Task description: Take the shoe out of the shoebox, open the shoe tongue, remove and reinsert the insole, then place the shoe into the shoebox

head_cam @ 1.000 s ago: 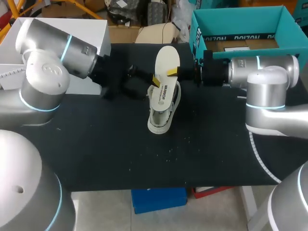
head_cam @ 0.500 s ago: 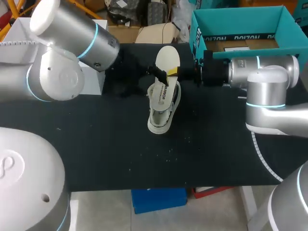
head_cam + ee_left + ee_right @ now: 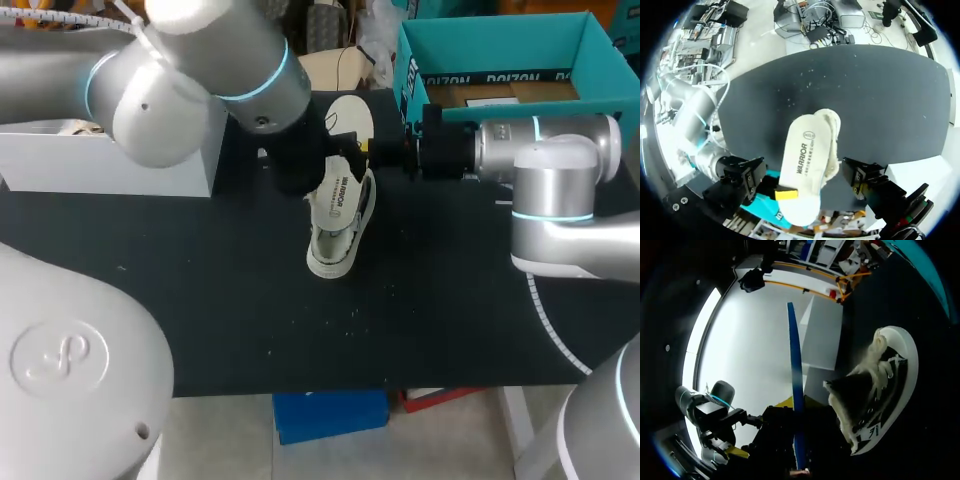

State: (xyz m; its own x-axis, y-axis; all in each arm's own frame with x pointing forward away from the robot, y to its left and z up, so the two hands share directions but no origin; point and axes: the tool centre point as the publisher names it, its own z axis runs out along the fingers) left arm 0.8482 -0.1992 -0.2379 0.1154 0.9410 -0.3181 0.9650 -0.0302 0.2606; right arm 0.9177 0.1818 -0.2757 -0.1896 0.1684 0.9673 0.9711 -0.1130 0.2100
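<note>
The white shoe (image 3: 338, 238) sat on its sole mid-table, its opening facing up. A white insole (image 3: 351, 116) with dark print on its face and a blue underside was raised at a tilt over the shoe's far end. The teal shoebox (image 3: 490, 42) stood open at the table's far right.

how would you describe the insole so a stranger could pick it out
On the black table a white shoe sits near the middle. The insole is the oval held up by the right gripper above its far end, beside the teal box. Unlike the laced shoe, it is thin, flat and white with dark print.
</note>
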